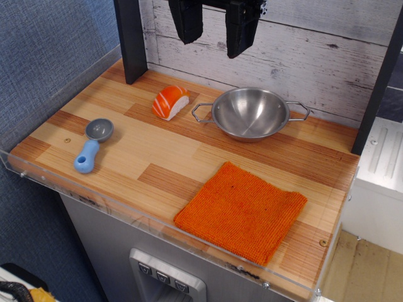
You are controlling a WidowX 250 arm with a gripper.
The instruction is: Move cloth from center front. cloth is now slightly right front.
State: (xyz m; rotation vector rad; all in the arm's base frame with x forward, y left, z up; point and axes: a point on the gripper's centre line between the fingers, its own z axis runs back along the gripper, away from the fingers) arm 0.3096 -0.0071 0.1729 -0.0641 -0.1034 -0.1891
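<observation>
The bright orange knitted cloth [242,211] lies flat on the wooden table at the front, right of centre, its near corner close to the front edge. My gripper [213,39] hangs high at the top of the view, above the back of the table. Its two black fingers are spread apart and hold nothing. It is far from the cloth.
A steel bowl [250,113] with two wire handles stands at the back, behind the cloth. An orange-and-white sushi piece [170,102] lies left of the bowl. A blue scoop [92,146] lies at the left. A clear rim [157,223] lines the table's front edge. Black posts stand at the back corners.
</observation>
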